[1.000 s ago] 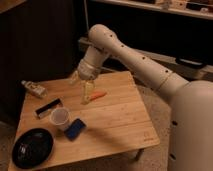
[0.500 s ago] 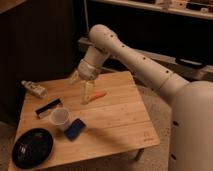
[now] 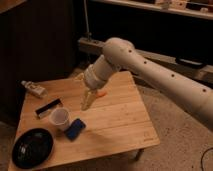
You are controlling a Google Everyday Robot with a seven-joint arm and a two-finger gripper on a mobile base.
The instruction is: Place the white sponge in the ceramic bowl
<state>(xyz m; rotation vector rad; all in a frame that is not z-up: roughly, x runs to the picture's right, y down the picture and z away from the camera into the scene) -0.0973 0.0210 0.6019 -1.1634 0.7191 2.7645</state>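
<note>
The big white arm (image 3: 150,70) takes up a good part of the shot. It's a smooth, rounded tube with a row of small dark dots, reaching in from the right and bending down over the bench (image 3: 120,120). Its claw (image 3: 88,101) points down over the middle of the bench, and in the shot it's next to a small orange thing (image 3: 101,94). It's wide open and not holding anything, but I can't tell if it's touching the wood. The bench is light wood planks, squarish. The ceramic bowl (image 3: 30,149) sits at the front left corner, well apart from the claw. It's round, shallow, glossy black, with a raised rim and nothing inside. Next to it, towards the middle, there's a flat blue thing (image 3: 75,128) with a see-through whitish cup (image 3: 60,118) just beside it. Behind the cup lies a dark flat bar with a pale strip (image 3: 49,107), and at the back left corner a pale bottle-like thing (image 3: 34,89) lies on its side. Can't say which of these is the white sponge.
</note>
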